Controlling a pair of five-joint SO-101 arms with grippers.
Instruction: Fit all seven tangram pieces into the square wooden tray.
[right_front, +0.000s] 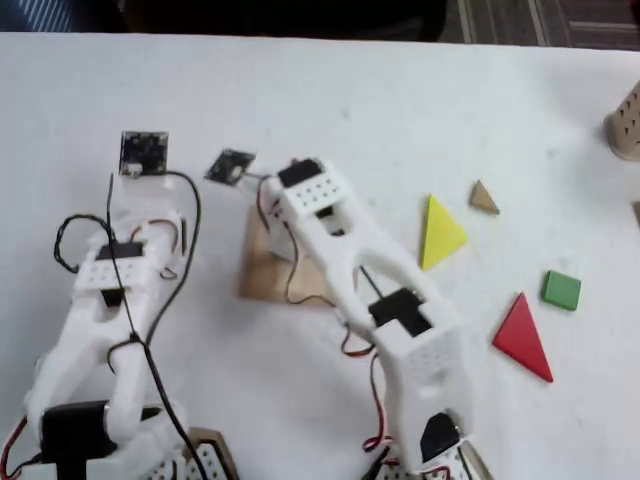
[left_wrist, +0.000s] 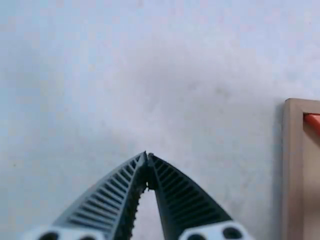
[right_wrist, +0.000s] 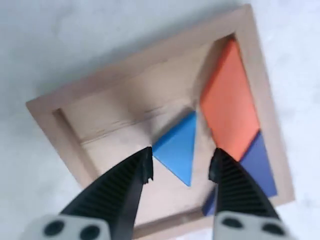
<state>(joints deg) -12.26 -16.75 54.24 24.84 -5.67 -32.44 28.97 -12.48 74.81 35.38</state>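
Three pieces are in the tray, judging by what lies under the right end effector (right_wrist: 182, 162): spread wide, it hangs over a light blue triangle (right_wrist: 177, 147) beside the orange parallelogram (right_wrist: 227, 100) and a darker blue piece (right_wrist: 257, 165) in the wooden tray (right_wrist: 150, 55). The left end effector (left_wrist: 147, 160) is pinched closed over bare worktop (left_wrist: 150, 75) beside the tray. Four pieces are left outside: the yellow triangle (right_front: 438, 232), small tan triangle (right_front: 483, 198), green square (right_front: 561, 290) and red triangle (right_front: 523, 337).

Tan tray (right_wrist: 45, 115); orange parallelogram (right_wrist: 227, 100), light-blue triangle (right_wrist: 177, 147), dark-blue piece (right_wrist: 257, 165); yellow triangle (right_front: 438, 232), red triangle (right_front: 523, 337), green square (right_front: 561, 290); white table (right_front: 400, 100).
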